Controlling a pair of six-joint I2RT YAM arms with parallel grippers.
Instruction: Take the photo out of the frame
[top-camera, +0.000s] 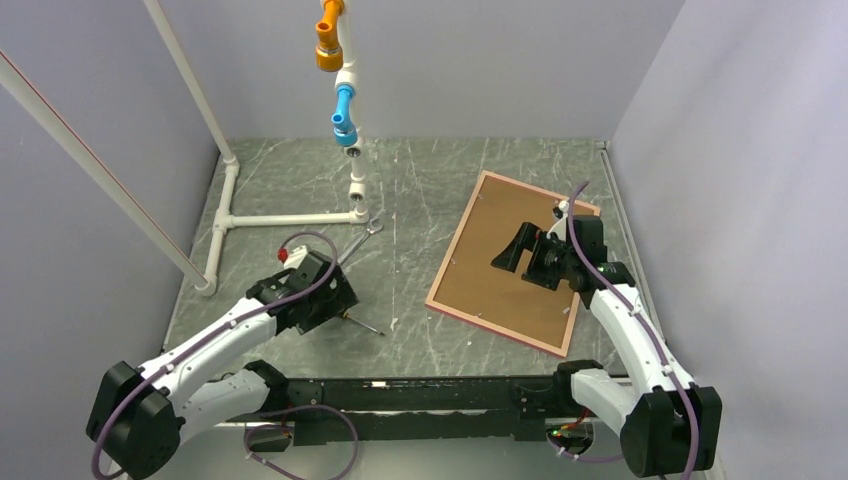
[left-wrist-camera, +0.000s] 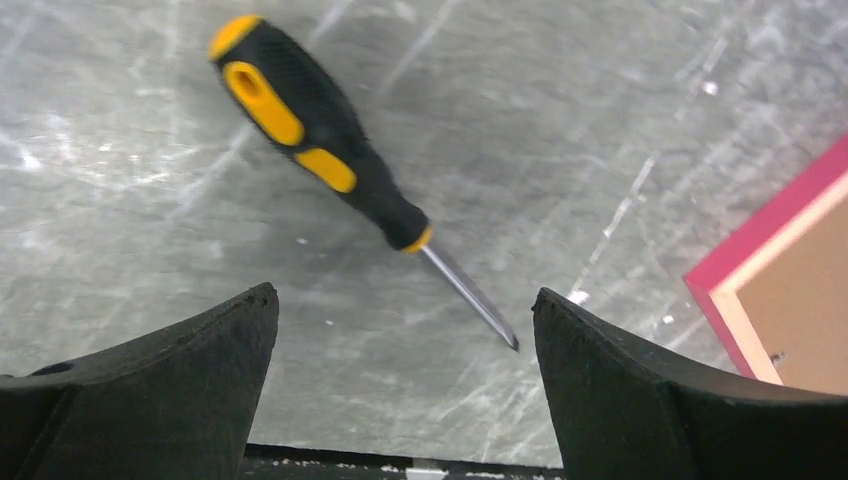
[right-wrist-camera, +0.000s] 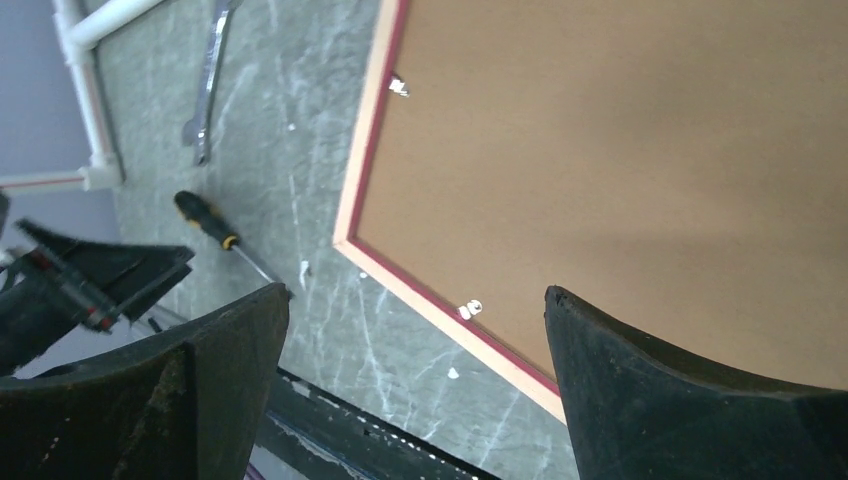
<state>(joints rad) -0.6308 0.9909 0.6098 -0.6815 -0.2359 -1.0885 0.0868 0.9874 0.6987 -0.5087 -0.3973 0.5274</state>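
- The frame (top-camera: 478, 285) lies face down on the right half of the table (top-camera: 420, 200), tilted at an angle, with its brown backing board up and its pink-red border showing round the edge.
- I cannot see the photo; only the backing shows.
- My right gripper (right-wrist-camera: 415, 291) hovers over the frame's backing, fingers spread wide with nothing between them.
- Small metal tabs (right-wrist-camera: 470, 310) sit along the frame's inner edge.
- My left gripper (left-wrist-camera: 402, 293) is low over the table, well to the left of the frame, also wide open and empty.
- A black-and-yellow screwdriver (left-wrist-camera: 310, 130) lies on the table just ahead of the left fingers.
- A wrench (top-camera: 360, 240) rests near the white pipe structure (top-camera: 290, 218).
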